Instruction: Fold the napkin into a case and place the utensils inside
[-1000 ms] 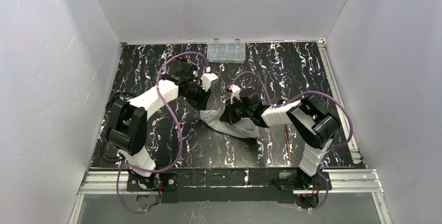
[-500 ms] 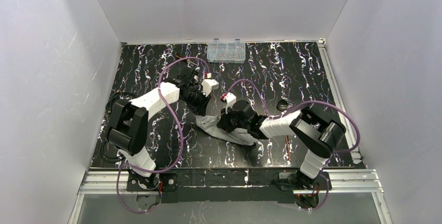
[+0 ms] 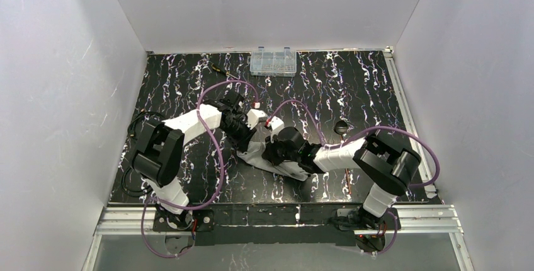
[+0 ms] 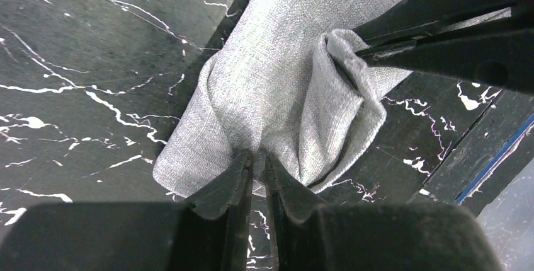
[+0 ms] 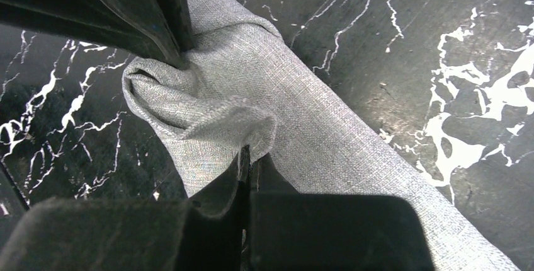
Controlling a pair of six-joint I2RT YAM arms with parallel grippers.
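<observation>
The light-grey napkin (image 3: 259, 155) lies bunched into a narrow strip on the black marbled table, between the two arms. My left gripper (image 4: 258, 157) is shut on a fold at the strip's left end. My right gripper (image 5: 250, 154) is shut on a raised hemmed corner of the same napkin (image 5: 315, 120). The two grippers stand close together and face each other. The right fingers (image 4: 441, 38) show at the upper right of the left wrist view. Of the utensils, a dark spoon head (image 3: 340, 127) lies to the right, with a thin copper handle (image 3: 348, 181) near the right arm.
A clear plastic compartment box (image 3: 272, 62) stands at the table's far edge. A short screwdriver (image 3: 219, 68) lies left of it. Purple cables loop above both arms. White walls close in the table on three sides.
Both grippers have moved toward the near left, dragging the napkin with them. The left jaws have closed on the cloth. The right arm's shift has uncovered the spoon head.
</observation>
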